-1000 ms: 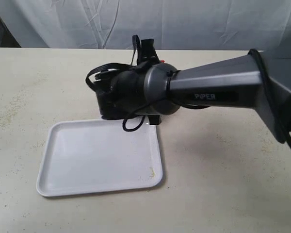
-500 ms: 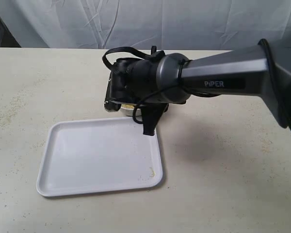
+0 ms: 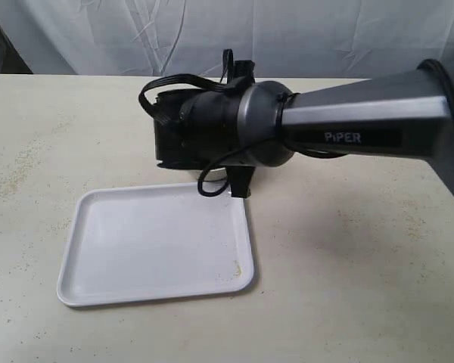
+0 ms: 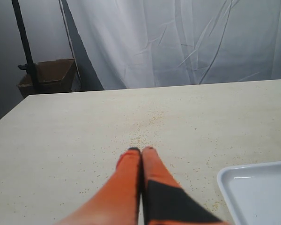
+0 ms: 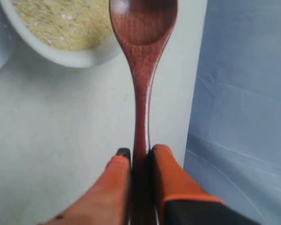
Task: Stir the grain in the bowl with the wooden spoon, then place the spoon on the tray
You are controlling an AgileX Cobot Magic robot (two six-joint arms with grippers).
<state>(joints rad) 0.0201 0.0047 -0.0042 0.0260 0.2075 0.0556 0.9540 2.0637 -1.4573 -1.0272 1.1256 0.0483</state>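
My right gripper [image 5: 140,152] is shut on the handle of the dark wooden spoon [image 5: 141,56], whose oval bowl hangs beside the rim of the small white bowl [image 5: 68,57] holding yellow-tan grain [image 5: 63,21]. In the exterior view the right arm [image 3: 227,128] reaches across the middle and hides the bowl and spoon behind the far edge of the white tray [image 3: 155,246]. My left gripper [image 4: 141,151] is shut on nothing, pointing over bare table; the tray's corner [image 4: 255,192] shows beside it.
Spilled grains [image 4: 147,131] dot the table by the left gripper, and a few lie in the tray's near right corner [image 3: 238,268]. A white cloth backdrop [image 3: 287,38] hangs behind the table. A cardboard box [image 4: 49,75] stands beyond the table edge.
The right arm's wrist has rolled and shifted slightly left over the bowl between the frames, staying behind the tray's far edge. The tray has not moved.
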